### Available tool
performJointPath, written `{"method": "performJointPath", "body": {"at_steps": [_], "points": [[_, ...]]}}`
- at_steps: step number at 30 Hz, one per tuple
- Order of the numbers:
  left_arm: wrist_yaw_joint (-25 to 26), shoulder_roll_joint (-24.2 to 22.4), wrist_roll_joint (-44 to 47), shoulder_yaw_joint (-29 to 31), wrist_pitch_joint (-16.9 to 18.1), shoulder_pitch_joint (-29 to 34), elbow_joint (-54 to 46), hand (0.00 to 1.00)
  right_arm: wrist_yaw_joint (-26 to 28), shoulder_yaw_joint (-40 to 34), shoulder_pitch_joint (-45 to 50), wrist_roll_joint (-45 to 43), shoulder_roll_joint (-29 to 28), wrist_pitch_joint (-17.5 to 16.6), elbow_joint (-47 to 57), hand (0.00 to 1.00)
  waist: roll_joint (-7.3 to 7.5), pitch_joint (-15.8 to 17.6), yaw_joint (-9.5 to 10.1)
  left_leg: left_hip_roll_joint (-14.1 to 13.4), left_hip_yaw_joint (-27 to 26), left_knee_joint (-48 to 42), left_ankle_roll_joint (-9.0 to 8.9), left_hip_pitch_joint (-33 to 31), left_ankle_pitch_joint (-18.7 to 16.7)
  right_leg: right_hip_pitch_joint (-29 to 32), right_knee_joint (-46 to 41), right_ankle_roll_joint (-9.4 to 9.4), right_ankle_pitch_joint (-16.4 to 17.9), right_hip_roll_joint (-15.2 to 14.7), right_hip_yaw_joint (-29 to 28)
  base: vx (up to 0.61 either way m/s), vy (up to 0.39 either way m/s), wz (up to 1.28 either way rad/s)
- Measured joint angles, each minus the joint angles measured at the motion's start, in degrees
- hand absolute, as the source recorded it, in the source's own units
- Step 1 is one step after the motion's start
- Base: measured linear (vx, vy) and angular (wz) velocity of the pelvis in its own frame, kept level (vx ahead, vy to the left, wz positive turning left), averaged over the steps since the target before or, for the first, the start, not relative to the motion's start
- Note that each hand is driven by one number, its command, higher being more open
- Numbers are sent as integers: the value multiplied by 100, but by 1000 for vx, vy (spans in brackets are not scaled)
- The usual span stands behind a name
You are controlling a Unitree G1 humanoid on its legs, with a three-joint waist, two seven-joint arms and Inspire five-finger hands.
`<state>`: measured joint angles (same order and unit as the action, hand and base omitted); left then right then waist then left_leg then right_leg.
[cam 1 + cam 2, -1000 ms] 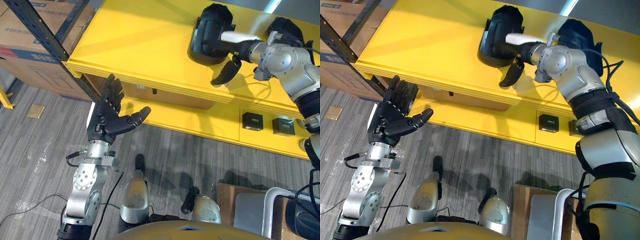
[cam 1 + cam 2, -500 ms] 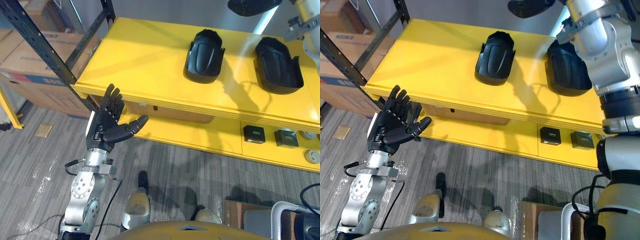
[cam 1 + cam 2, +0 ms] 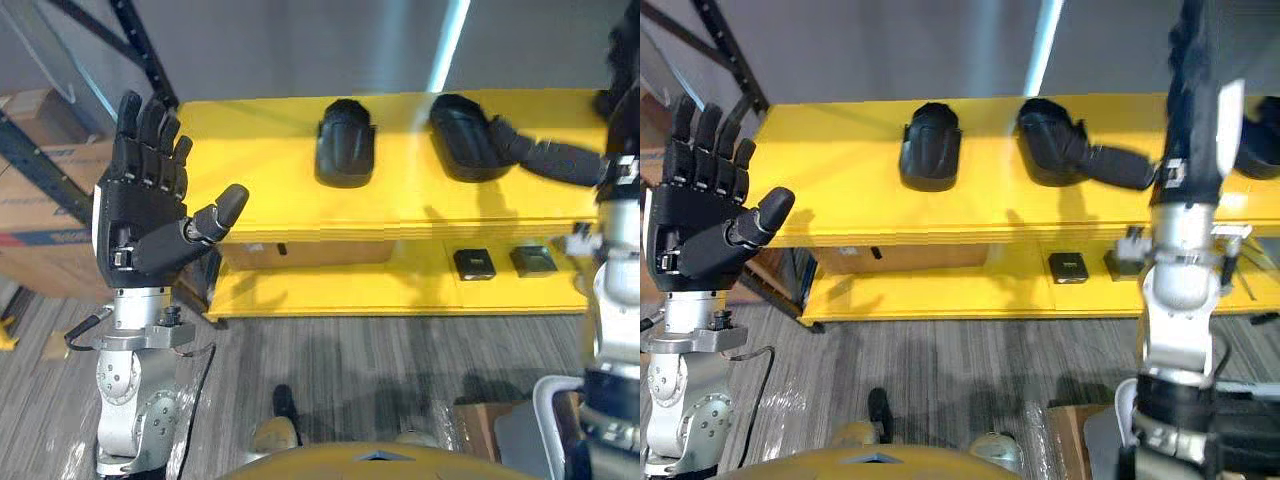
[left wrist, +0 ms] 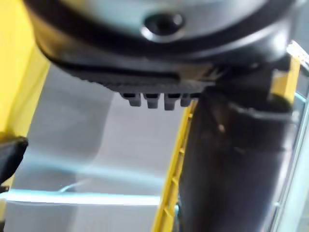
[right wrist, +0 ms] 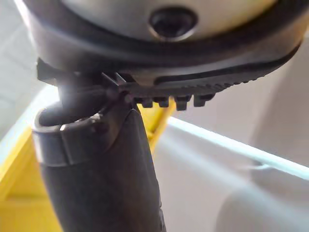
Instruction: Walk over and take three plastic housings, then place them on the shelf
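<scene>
Two black plastic housings (image 3: 345, 140) (image 3: 465, 135) lie side by side on the top board of the yellow shelf (image 3: 270, 170). A third dark shape (image 3: 1262, 140) sits at the board's right end, partly hidden by my right arm. My left hand (image 3: 150, 215) is raised in front of the shelf's left end, open, palm showing, holding nothing. My right hand (image 3: 1196, 90) stands upright before the shelf's right part, open and holding nothing. Its thumb (image 3: 560, 160) points toward the right housing without touching it.
Two small black boxes (image 3: 473, 263) (image 3: 533, 260) rest on the lower yellow board. Cardboard boxes (image 3: 40, 215) sit in a dark metal rack (image 3: 140, 50) to the left. A cardboard box (image 3: 478, 418) and a pale bin (image 3: 560, 420) stand on the floor at lower right.
The camera has tilted up. My right hand has let go of the housing on the shelf and risen clear of it. My left hand has risen higher, still open.
</scene>
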<state>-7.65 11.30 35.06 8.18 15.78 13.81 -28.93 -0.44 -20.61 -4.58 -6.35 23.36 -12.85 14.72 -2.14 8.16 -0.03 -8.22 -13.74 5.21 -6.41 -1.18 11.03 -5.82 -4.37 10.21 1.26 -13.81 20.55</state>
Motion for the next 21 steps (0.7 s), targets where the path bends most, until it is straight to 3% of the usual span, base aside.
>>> {"method": "performJointPath", "body": {"at_steps": [4, 7, 11, 16, 21], "points": [[126, -264, -498, -59, -125, 38, 12, 100, 41, 19, 958, -864, -1227, -8, 404, 100, 5, -53, -90, -129, -240, -1, -39, 10, -25, 144, 209, -45, -103, 128, -227, -43, -29, -34], [371, -356, -872, -52, -221, 72, 96, 100, 127, 116, 1399, -1221, -1697, -35, 484, 100, 6, -89, -191, -139, -352, -2, -56, 34, -47, 187, 276, -82, -168, 138, -349, 2, -10, -22], [417, -354, -895, -63, -384, 42, 396, 100, 87, 238, 1471, -1204, -1712, -47, 499, 100, 15, -182, -201, -139, -441, -4, -40, 63, -55, 179, 367, -45, -259, 144, -436, 28, -6, -15], [657, -300, -1103, -182, -833, -17, 860, 100, -42, 333, 1533, -1212, -1697, -49, 583, 100, 72, -310, -241, -139, -510, -5, -39, 94, -55, 209, 356, -34, -269, 147, -540, 21, -6, -6], [1127, -245, -1141, -171, -884, -124, 1119, 100, 168, 335, 1752, -1548, -1701, 14, 563, 100, 52, -314, -356, -152, -715, -5, -75, -167, -120, 678, 334, -90, -298, 144, -788, -43, 9, -24]]}}
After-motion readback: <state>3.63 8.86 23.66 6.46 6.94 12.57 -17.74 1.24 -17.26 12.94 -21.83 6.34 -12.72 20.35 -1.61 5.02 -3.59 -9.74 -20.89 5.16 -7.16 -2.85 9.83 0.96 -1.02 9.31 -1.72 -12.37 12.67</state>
